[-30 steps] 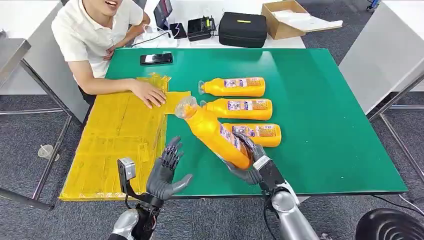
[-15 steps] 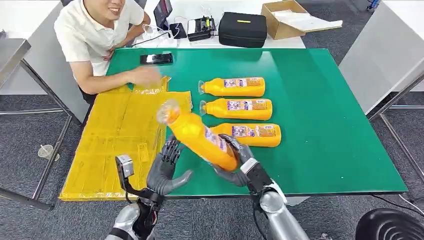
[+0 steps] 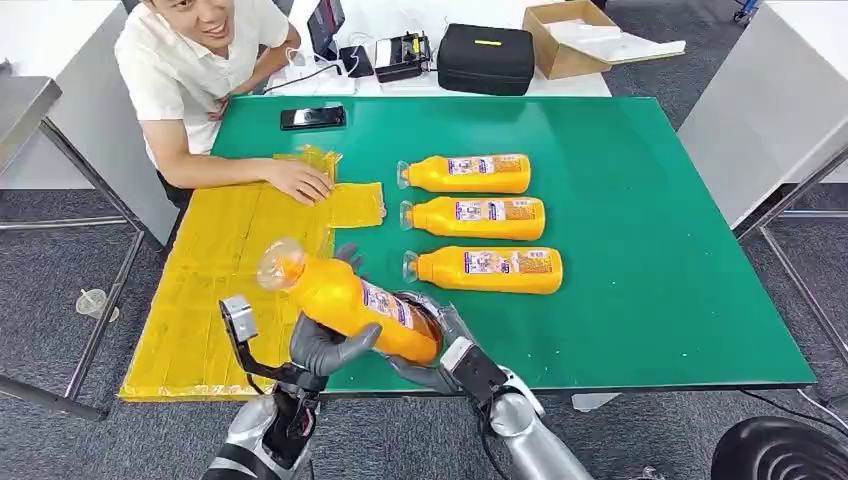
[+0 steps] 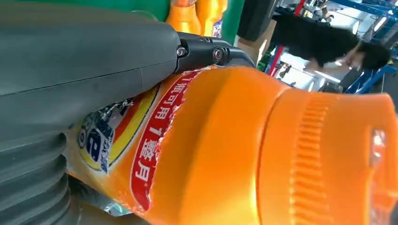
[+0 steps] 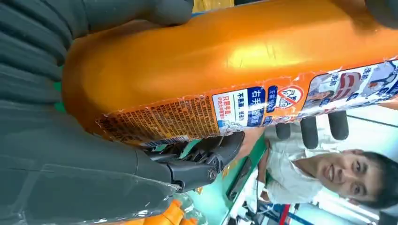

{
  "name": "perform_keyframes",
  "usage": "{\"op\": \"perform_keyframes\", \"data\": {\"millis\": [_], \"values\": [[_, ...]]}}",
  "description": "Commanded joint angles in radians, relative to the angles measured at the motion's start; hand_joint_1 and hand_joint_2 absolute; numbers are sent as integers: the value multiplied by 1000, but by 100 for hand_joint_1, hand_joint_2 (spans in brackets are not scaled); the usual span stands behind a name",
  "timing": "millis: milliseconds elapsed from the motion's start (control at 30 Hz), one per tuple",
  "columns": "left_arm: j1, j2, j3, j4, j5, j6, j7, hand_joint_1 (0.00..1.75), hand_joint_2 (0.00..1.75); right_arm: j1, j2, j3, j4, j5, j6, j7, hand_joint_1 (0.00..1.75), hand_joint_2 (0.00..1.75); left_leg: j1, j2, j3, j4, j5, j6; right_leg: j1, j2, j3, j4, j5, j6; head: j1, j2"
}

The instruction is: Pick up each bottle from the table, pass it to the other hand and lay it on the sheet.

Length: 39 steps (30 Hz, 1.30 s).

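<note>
Both robot hands grasp one bottle (image 3: 350, 305) above the counter's (image 3: 640, 250) near edge: the right robot hand (image 3: 435, 350) at its base, the left robot hand (image 3: 320, 345) cupping its middle. The left wrist view shows the ribbed cap (image 4: 324, 154); the right wrist view shows the label (image 5: 244, 110). Beyond the right robot hand lie three bottles (image 3: 478, 216); left of the left one, the sheet (image 3: 220, 280).
</note>
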Motion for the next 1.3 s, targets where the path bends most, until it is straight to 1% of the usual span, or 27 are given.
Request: {"op": "perform_keyframes", "data": {"millis": [33, 67, 100, 167, 200, 233, 267, 300, 367, 500, 533, 567, 600, 667, 700, 767, 800, 833, 900, 967, 1000, 1067, 1100, 1133, 1200, 1233, 1300], "values": [[-60, -4, -1, 60, 20, -12, -7, 0, 175, -58, 10, 65, 128, -15, 7, -10, 175, 175, 1, 2, 4, 0, -2, 0, 2, 1, 4, -1, -1, -4, 0, 0], [-60, -4, -1, 60, 20, -12, -7, 35, 175, -58, 10, 65, 128, -15, 7, -10, 175, 175, 2, 3, 5, 1, -3, 0, 3, 1, 5, -1, -2, -4, 0, 0], [-59, -5, 0, 58, 20, -10, -7, 175, 175, -57, 8, 62, 129, -17, 5, -11, 169, 175, 2, 3, 6, 1, -3, 0, 3, 1, 7, -1, -2, -5, 0, 0], [-56, -5, 2, 55, 21, -9, -8, 175, 175, -55, 8, 58, 128, -18, 4, -12, 169, 175, 1, 2, 4, 0, -2, 0, 2, 1, 5, -1, -1, -4, 0, 0], [-52, -4, 2, 52, 21, -11, -11, 175, 175, -53, 7, 56, 126, -20, 3, -13, 122, 175, 2, 3, 6, 1, -3, 0, 2, 1, 6, -1, -2, -5, 0, 0], [-52, -4, 2, 52, 21, -11, -11, 175, 175, -53, 7, 56, 126, -20, 3, -13, 17, 175, 1, 2, 4, 0, -2, 0, 2, 0, 4, -1, -1, -3, 0, 0], [-45, -4, 3, 40, 10, -8, -27, 175, 175, -46, 7, 48, 119, -27, 3, -10, 0, 175, 2, 2, 5, 0, -2, 0, 2, 0, 5, -1, -2, -4, 0, 0], [-36, -5, 6, 30, 10, -6, -29, 175, 175, -40, 8, 38, 118, -34, 3, -3, 0, 175, 1, 1, 3, 0, -1, 0, 1, 0, 3, -1, -1, -3, 0, 0], [-24, -4, 9, 15, 13, -7, -31, 175, 175, -33, 9, 28, 120, -42, 4, 3, 0, 175, 1, 3, 5, 1, -3, 0, 2, 1, 5, -1, -2, -5, 0, 0], [1, -1, 19, -14, 31, -20, -30, 175, 175, -25, 12, 18, 130, -41, -6, 5, 0, 175, 1, 1, 3, 0, -1, 0, 1, 0, 3, -1, -1, -3, 0, 0], [12, 0, 28, -28, 51, -26, -16, 175, 175, -20, 16, 12, 136, -39, -13, 6, 0, 175, 2, 3, 6, 1, -3, 0, 3, 1, 6, -1, -2, -5, 0, 0], [15, 1, 30, -32, 53, -26, -14, 175, 175, -18, 16, 12, 138, -38, -14, 6, 0, 175, 0, 2, 3, 0, -2, 0, 1, 1, 3, -1, -1, -3, 0, 0], [19, 4, 34, -34, 60, -24, -7, 175, 175, -14, 17, 9, 140, -35, -18, 5, 0, 175, 2, 5, 9, 1, -5, 0, 3, 2, 8, -1, -3, -6, 0, 0], [20, 5, 35, -34, 60, -24, -7, 175, 175, -12, 15, 9, 141, -35, -17, 5, 0, 175, 0, 1, 2, -1, -1, 0, 1, 0, 2, -1, -1, -2, 0, 0], [20, 5, 35, -34, 60, -24, -7, 175, 175, -12, 15, 9, 141, -35, -17, 5, 0, 175, 1, 3, 5, 0, -3, 0, 2, 1, 5, -1, -2, -4, 0, 0], [20, 5, 35, -34, 60, -24, -7, 175, 175, -12, 15, 9, 141, -35, -17, 5, 0, 175, 1, 2, 2, 0, -1, 0, 1, 0, 2, -1, -1, -2, 0, 0], [19, 6, 35, -34, 56, -19, -5, 175, 175, -11, 15, 4, 141, -36, -21, 5, 0, 175, 1, 2, 5, 0, -2, 0, 2, 1, 5, -1, -2, -4, 0, 0], [21, 10, 34, -44, 34, 7, -12, 175, 175, -2, 19, -17, 139, -34, -42, 8, 0, 175, 1, 2, 3, 0, -2, 0, 1, 1, 3, -1, -1, -3, 0, 0], [33, 25, 33, -86, -52, 75, -45, 175, 175, 21, 25, -66, 124, -17, -125, 20, 0, 175, 1, 1, 2, 0, -1, 0, 1, 0, 2, -1, -1, -2, 0, 0], [70, 47, 48, -185, -189, 168, -74, 175, 175, 56, 39, -164, 78, 58, -338, 42, 0, 175, 1, 1, 3, 0, -2, 0, 2, 0, 3, -1, -1, -3, 0, 0], [84, 60, 61, -222, -219, 186, -73, 175, 175, 62, 34, -203, 57, 75, -395, 46, 0, 175, 0, 2, 2, 0, -1, 0, 1, 0, 1, -1, -1, -3, 0, 0], [100, 62, 71, -255, -224, 182, -56, 175, 175, 70, 32, -219, 34, 78, -388, 49, 0, 175, 0, 2, 2, 0, -1, 0, 1, 1, 1, 0, -1, -3, 0, 0], [100, 62, 71, -255, -224, 182, -56, 175, 175, 70, 32, -219, 34, 78, -388, 49, 0, 175, 2, 5, 7, 2, -5, -1, 3, 3, 6, 1, -4, -7, 0, 0], [105, 68, 73, -272, -291, 226, -63, 175, 175, 81, 47, -270, 12, 159, -561, 39, 0, 175, 1, 3, 4, 1, -3, 0, 2, 1, 4, 0, -2, -4, 0, 0], [106, 99, 75, -301, -474, 368, -74, 175, 175, 96, 52, -401, -60, 155, -776, -3, 0, 175, 0, 2, 1, 0, -2, 0, 1, 1, 1, 0, -1, -3, 0, 0], [105, 114, 74, -304, -522, 408, -69, 175, 175, 104, 42, -439, -90, 163, -851, -13, 0, 175, 1, 3, 3, 1, -3, 0, 1, 1, 3, 0, -2, -4, 0, 0], [98, 145, 69, -296, -585, 468, -70, 175, 175, 135, 26, -498, -208, 130, -920, -13, 0, 175, 0, 0, 0, 0, 0, 0, 0, -1, 0, 0, -1, -3, 0, 0]]}}
